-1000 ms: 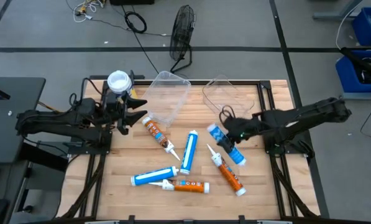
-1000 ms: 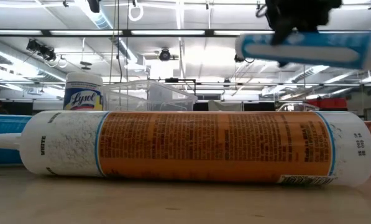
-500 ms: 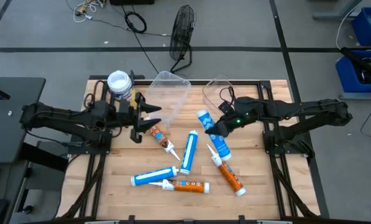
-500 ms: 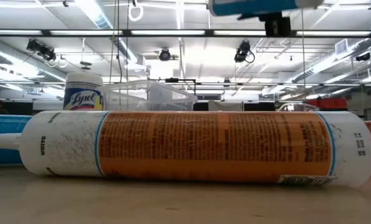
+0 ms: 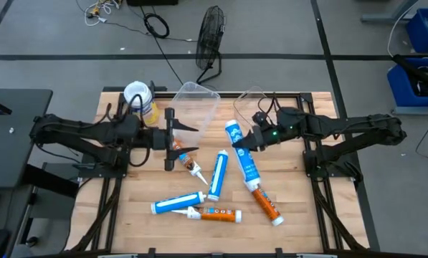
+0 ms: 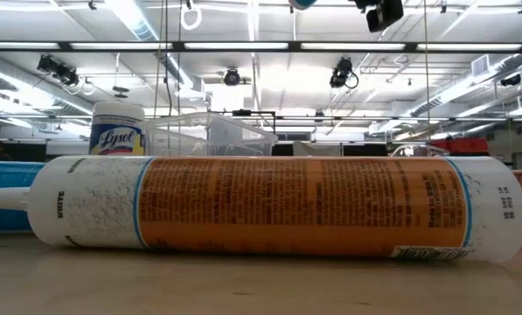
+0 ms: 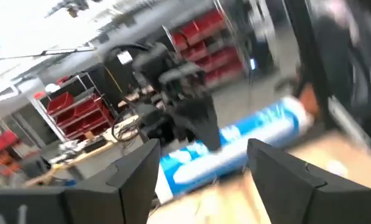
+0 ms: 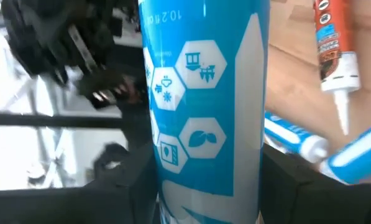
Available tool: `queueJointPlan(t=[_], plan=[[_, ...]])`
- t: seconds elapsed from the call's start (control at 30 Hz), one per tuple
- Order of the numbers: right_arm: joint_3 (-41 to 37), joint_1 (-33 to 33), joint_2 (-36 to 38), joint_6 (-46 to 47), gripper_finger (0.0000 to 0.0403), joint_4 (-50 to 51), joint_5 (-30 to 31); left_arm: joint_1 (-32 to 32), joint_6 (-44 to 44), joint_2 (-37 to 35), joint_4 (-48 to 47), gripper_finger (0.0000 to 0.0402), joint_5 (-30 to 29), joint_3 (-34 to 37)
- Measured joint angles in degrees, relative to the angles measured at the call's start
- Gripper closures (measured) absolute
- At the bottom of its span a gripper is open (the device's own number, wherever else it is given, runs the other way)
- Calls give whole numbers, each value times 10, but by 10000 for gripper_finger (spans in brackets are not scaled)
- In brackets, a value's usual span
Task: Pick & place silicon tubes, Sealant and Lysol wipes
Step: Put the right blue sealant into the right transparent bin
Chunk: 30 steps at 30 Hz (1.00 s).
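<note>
My right gripper [image 5: 242, 143] is shut on a blue silicone tube [image 5: 241, 154], held in the air over the table's middle; the low view catches only the tube's tip [image 6: 300, 3] at its top edge. My left gripper [image 5: 185, 140] stands open and empty, rolled, above an orange tube [image 5: 181, 154] that lies on its side. Its wrist view looks past its own fingers [image 7: 135, 171] at the blue tube [image 7: 235, 146]. The Lysol wipes [image 5: 138, 97] stand upright at the far left. Several other tubes, two of them blue [image 5: 217, 174], lie on the table. My right gripper pinches the blue tube's body [image 8: 204, 124] between its two fingers [image 8: 132, 180], which lie across the tube. It comes at the tube about level from the table's right side, nearer the tube's flat far end [image 5: 230, 127]. The tube is lifted clear of the table.
Two clear plastic bins [image 5: 196, 107] [image 5: 253, 104] sit at the table's far edge. An orange tube [image 6: 269, 206] lies close before the low camera and fills its view. The wooden tabletop [image 5: 307, 208] is bare at the near right. A fan [image 5: 210, 36] stands on the floor beyond.
My right gripper has risen and gone toward the table's left and far side with the blue tube, turning it so it runs more far to near. My left gripper has moved toward the table's right, over the orange tube, and has rolled.
</note>
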State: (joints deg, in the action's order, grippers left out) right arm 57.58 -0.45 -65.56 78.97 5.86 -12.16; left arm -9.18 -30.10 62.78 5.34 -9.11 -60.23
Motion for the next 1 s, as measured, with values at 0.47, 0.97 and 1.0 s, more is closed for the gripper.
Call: queueJointPlan(t=[0.47, 0.97, 1.0], plan=[[1, 7, -40, 98, 198, -117, 149, -26, -271, 12, -140, 97, -18, -34], [1, 6, -173, 190, 198, -309, 169, -27, -409, 44, -129, 98, -27, -34], [1, 6, -177, 193, 198, -309, 169, -27, -408, 47, -124, 98, -27, -34]])
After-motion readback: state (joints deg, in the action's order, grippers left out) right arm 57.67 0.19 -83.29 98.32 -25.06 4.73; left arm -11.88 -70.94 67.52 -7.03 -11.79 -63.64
